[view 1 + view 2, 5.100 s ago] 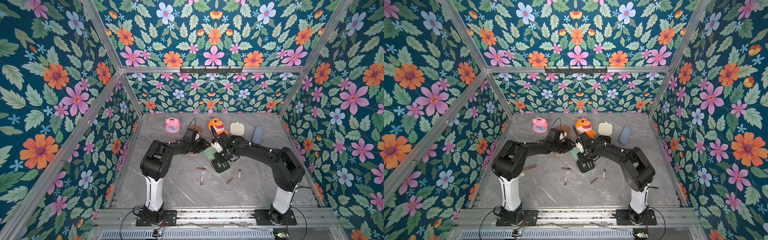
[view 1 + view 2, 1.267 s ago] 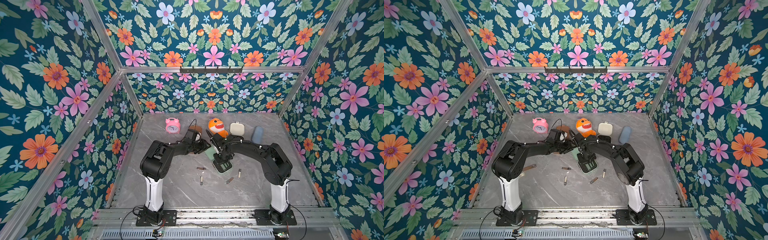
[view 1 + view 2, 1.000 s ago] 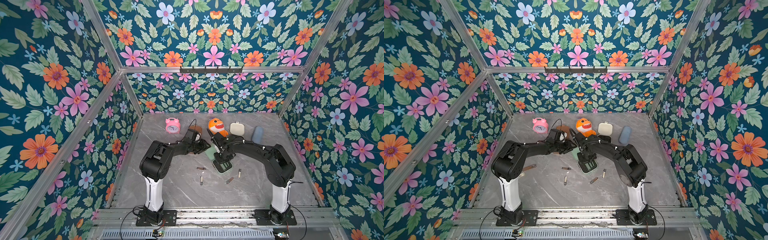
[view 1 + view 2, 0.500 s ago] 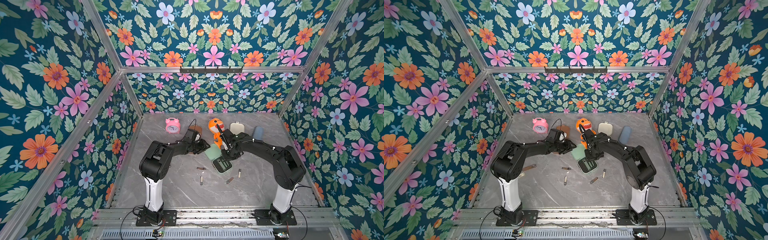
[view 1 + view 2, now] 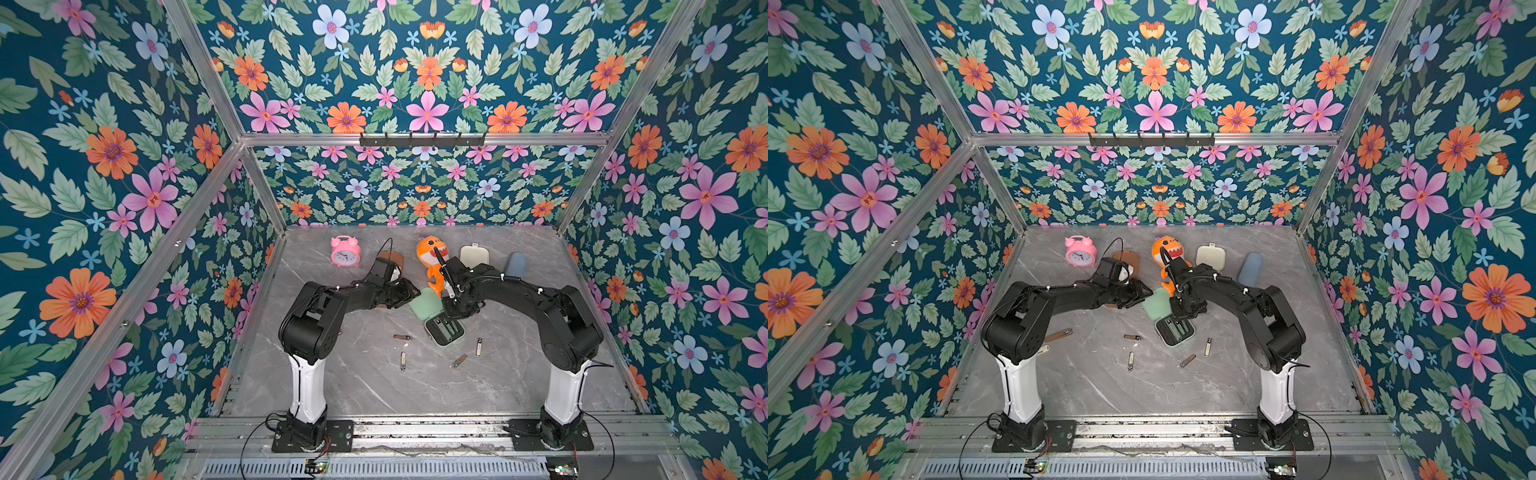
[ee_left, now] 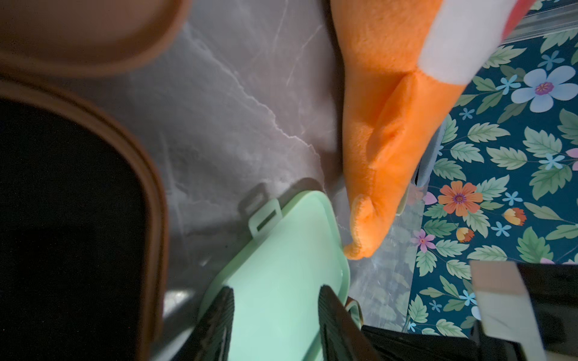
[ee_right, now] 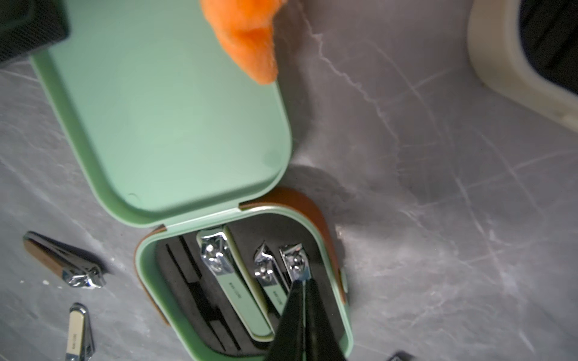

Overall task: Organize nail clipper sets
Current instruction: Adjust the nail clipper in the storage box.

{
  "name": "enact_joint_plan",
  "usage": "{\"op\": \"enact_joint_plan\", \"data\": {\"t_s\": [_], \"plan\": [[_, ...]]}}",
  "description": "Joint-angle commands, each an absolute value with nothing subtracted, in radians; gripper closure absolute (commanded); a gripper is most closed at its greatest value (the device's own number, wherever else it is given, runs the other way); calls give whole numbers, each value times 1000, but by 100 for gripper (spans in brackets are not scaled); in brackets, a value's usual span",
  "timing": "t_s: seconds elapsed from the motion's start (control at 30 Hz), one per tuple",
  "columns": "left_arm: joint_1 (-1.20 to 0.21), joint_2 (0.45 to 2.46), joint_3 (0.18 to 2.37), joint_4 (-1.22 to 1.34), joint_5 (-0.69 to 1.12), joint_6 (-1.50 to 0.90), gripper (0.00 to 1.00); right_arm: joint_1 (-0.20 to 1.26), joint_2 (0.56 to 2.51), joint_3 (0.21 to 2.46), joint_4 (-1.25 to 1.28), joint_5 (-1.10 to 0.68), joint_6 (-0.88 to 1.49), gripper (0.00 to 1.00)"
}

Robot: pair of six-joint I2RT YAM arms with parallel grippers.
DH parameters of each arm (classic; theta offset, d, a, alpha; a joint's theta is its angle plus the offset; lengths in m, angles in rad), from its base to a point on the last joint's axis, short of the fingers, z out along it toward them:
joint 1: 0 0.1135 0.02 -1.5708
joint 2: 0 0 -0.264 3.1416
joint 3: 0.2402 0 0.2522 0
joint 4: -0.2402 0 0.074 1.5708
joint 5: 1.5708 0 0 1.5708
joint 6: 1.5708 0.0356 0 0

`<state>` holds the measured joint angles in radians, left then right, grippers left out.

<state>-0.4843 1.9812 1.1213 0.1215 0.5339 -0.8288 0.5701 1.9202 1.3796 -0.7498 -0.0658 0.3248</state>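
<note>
Three clippers (image 7: 231, 281) are sitting in the open mint green case (image 7: 203, 217) at mid-desk (image 5: 374, 395), at least four loose clippers (image 5: 402, 360) are waiting beside it, the right tool (image 7: 301, 283) is hovering pressed together at the third one's tail, and the left tool (image 6: 275, 293) is bearing part-spread on the lid (image 6: 281, 250).
</note>
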Motion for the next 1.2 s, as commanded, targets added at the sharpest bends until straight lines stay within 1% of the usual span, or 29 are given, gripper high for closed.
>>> {"op": "enact_joint_plan", "data": {"t_s": [0.0,0.83,1.17], "plan": [[-483,1988,1124,72,506,-816,52,571,1927,1387,-752,-73,309,93],[-483,1999,1124,75,510,-815,52,575,1989,1352,-729,-110,317,96],[-484,1991,1130,72,513,-812,52,592,2020,1321,-717,-80,340,97]]}}
